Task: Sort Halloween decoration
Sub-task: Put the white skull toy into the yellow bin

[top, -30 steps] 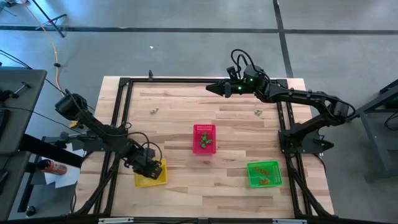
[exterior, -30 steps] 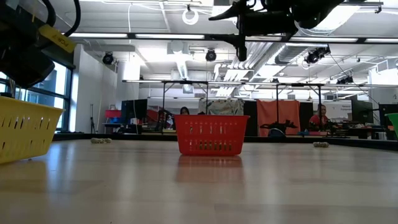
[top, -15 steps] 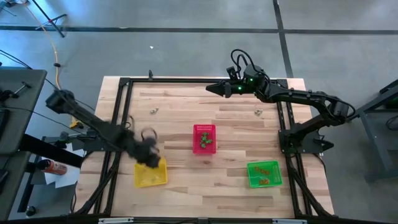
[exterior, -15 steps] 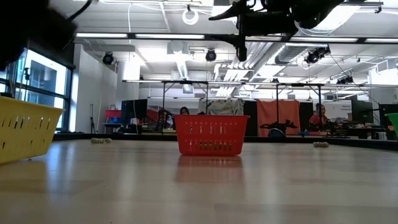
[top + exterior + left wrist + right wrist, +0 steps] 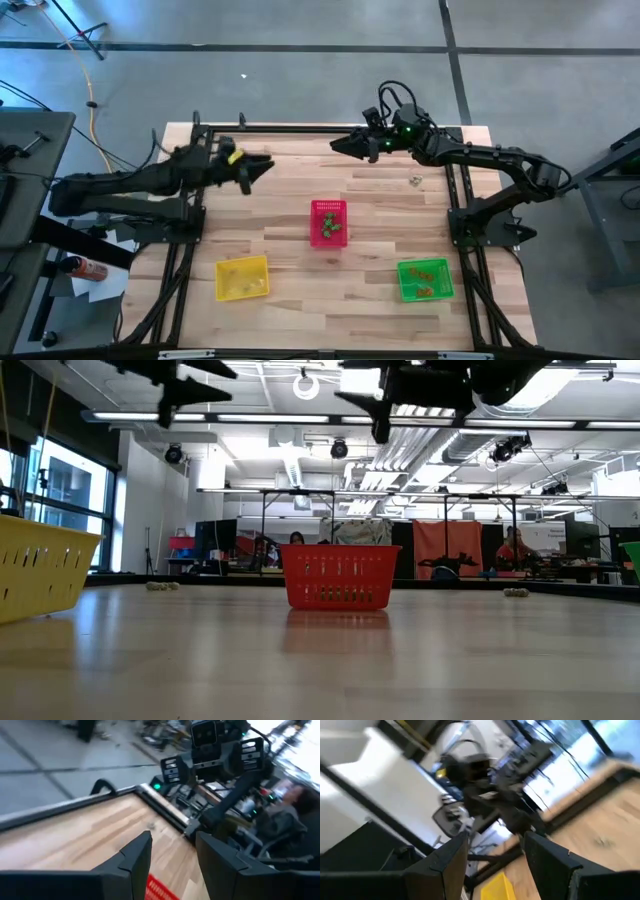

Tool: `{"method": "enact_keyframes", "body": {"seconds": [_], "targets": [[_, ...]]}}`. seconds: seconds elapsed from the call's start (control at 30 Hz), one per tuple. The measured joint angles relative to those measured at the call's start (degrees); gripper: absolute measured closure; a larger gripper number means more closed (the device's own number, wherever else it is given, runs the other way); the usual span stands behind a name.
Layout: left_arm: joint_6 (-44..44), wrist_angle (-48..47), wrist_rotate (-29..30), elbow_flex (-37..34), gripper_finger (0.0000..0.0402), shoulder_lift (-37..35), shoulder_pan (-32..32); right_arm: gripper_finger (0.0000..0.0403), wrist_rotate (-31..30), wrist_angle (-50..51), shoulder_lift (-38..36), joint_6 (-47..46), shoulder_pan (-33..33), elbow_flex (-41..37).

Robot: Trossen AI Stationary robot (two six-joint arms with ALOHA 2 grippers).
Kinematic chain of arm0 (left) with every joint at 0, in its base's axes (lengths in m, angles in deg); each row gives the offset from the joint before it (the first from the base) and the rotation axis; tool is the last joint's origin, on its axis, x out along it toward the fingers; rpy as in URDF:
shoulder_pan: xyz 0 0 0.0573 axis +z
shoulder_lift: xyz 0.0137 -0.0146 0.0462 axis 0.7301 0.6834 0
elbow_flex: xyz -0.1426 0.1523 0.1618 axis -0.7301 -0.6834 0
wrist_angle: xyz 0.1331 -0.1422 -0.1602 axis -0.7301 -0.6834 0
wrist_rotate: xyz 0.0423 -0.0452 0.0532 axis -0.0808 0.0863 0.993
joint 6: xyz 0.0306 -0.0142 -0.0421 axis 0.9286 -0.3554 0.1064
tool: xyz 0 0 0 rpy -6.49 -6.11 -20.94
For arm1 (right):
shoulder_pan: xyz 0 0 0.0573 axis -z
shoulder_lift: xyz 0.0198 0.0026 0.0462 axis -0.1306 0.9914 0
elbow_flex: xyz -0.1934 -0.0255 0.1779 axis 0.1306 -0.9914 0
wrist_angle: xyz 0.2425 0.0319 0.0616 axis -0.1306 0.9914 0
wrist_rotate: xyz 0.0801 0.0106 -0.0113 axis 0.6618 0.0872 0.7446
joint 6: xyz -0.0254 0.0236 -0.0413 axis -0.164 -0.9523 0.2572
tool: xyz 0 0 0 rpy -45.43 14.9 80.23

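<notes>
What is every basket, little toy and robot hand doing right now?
left gripper: open, empty, up in the air above the table's far left part.
right gripper: open, empty, up over the far edge.
red basket: upright mid-table, green trinkets inside.
green basket: upright, orange trinkets inside.
yellow basket: upright, yellowish trinkets inside.
loose trinket: lying on the table, far right.
</notes>
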Motion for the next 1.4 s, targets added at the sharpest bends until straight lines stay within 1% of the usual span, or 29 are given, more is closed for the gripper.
{"method": "enact_keyframes", "body": {"seconds": [0.07,0.17,0.33,0.4,0.47,0.57,0.67,0.9,0.93,1.0,1.07,1.17,1.27,1.33,1.4], "targets": [[3.3,4.9,-6.8,0.0,0.0259,2.9,4.0,0.0212,0.0,-3.1,0.0,3.2,-1.3,0.0],[7.1,14.0,-14.5,0.0,0.0259,8.0,8.1,0.0212,0.0,-6.7,0.0,10.1,-3.9,0.0],[12.5,27.5,-20.5,0.0,0.0259,15.6,11.0,0.0212,-3.2,-6.6,0.0,25.2,-8.4,0.0],[14.6,30.3,-21.7,0.0,0.0259,17.5,11.0,0.0212,-4.9,-6.0,0.0,30.2,-9.6,0.0],[16.5,32.7,-23.2,0.0,0.0259,18.8,11.0,0.0212,-6.2,-5.7,0.0,32.3,-10.2,0.0],[19.1,33.5,-23.8,0.0,0.0259,19.8,10.4,0.0212,-8.1,-5.7,0.0,32.7,-10.4,0.0],[20.6,34.0,-23.8,0.0,0.0259,20.0,10.0,0.0212,-8.1,-5.7,0.0,32.7,-10.3,0.0],[20.4,34.5,-23.6,0.0,0.0259,20.0,10.0,0.0212,-8.1,-5.7,0.0,32.7,-10.3,0.0],[19.1,34.1,-23.0,0.0,0.0259,20.0,10.1,0.0212,-8.1,-5.7,0.0,32.7,-10.3,0.0],[14.2,29.9,-20.9,1.0,0.0259,20.0,11.0,0.0212,-8.1,-5.7,0.0,32.7,-10.3,0.0],[12.4,21.6,-19.9,3.9,0.0259,20.0,13.0,0.0212,-8.1,-5.7,0.0,32.7,-10.3,0.0],[14.7,5.9,-19.6,10.6,0.0259,20.9,16.6,0.0212,-8.1,-5.6,0.0,32.7,-10.3,0.0],[16.7,-13.9,-18.5,18.3,0.0259,24.2,21.0,0.0212,-8.2,-5.3,0.0,32.3,-10.3,0.0],[21.0,-25.9,-17.1,22.6,0.0259,27.3,23.6,0.0212,-8.2,-5.3,0.0,31.0,-10.3,0.0],[24.9,-35.8,-15.9,25.6,0.0259,30.5,25.4,0.0212,-8.2,-5.2,0.0,30.2,-10.3,0.0]]}}
